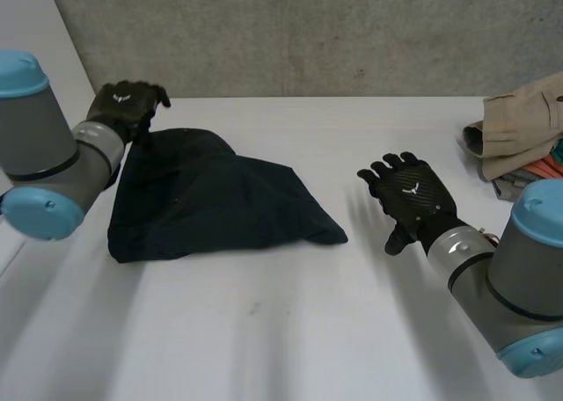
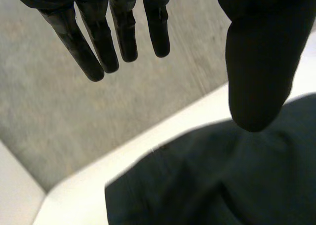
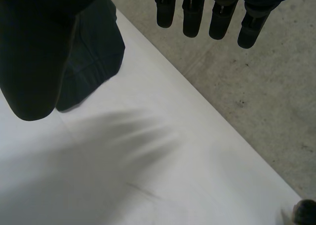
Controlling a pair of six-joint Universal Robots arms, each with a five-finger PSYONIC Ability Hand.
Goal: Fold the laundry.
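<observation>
Head view, near to far: you have bare white table point(image 1: 264, 331), smooth and matte, across the lower frame. At centre right your right hand point(image 1: 412, 197) hovers over that surface with its fingers straight and spread, holding nothing. Its wrist view agrees: fingers straight, thumb well apart, table under the palm. Left of centre lies the cloth point(image 1: 211, 199), a dark, soft, slightly creased fabric in a rough triangle. Its broad edge lies toward you, one corner points toward the right hand, and its narrow end rises toward the upper left. There your left hand point(image 1: 128, 102) sits at the cloth's far tip. In its wrist view the fingers are straight and clear of the thumb, gripping nothing, with the cloth just beneath. At the right edge sits a pile point(image 1: 519, 128) of folded garments, tan on top. Behind everything runs a grey, mottled concrete wall point(image 1: 308, 32).
</observation>
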